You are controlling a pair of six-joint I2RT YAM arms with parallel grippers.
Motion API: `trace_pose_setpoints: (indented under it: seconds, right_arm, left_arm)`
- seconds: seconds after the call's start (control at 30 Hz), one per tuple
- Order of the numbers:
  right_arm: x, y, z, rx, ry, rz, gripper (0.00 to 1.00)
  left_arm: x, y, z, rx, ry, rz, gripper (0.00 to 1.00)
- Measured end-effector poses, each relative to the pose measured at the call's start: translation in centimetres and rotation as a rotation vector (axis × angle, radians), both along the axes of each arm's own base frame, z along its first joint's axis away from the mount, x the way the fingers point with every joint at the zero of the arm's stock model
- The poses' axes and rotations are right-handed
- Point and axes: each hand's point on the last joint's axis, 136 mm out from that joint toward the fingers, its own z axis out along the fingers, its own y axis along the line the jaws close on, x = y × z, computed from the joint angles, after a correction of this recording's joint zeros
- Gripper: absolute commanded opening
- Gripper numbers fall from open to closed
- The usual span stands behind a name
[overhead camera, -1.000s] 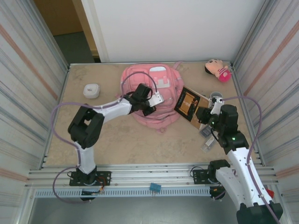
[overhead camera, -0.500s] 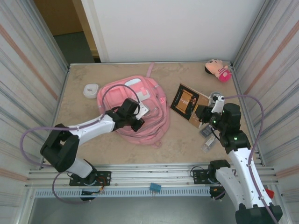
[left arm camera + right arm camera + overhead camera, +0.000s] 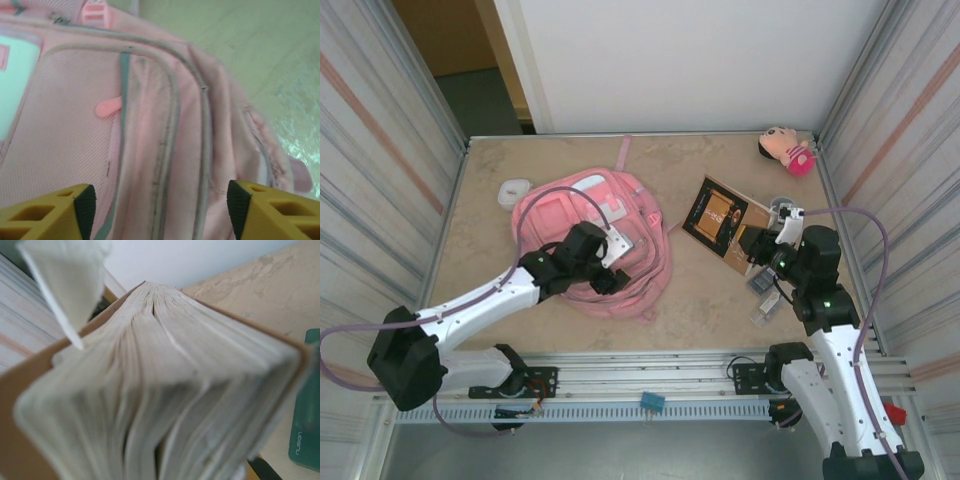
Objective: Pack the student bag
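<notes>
From my right wrist, the teal object (image 3: 306, 400) carries small pale lettering along its edge, roughly "NUBGN", though I can't be sure. From overhead, the print on the book (image 3: 718, 216) cover is too small to read.

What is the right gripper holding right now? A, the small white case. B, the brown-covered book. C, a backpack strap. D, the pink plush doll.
B: the right gripper is closed on the near edge of the brown-covered book, holding it tilted above the table, and the book's fanned page edges sit right against the right wrist camera.
</notes>
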Motion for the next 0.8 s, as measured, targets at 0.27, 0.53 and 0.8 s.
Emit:
trace_pose_setpoints:
  seconds: [0.27, 0.53, 0.8]
  right_arm:
    - [-0.3, 0.0, 0.5, 0.018, -0.010, -0.001, 0.00]
    - [-0.7, 0.0, 0.4, 0.040, -0.009, -0.006, 0.00]
    - [-0.8, -1.4, -0.6, 0.094, 0.064, -0.109, 0.00]
  left_arm:
    - [1.4, 1.9, -3.6, 0.218, 0.005, 0.056, 0.80]
    - [2.7, 2.2, -7.4, 0.298, 0.070, 0.075, 0.32]
    - [3.3, 1.3, -4.6, 0.196, 0.040, 0.091, 0.00]
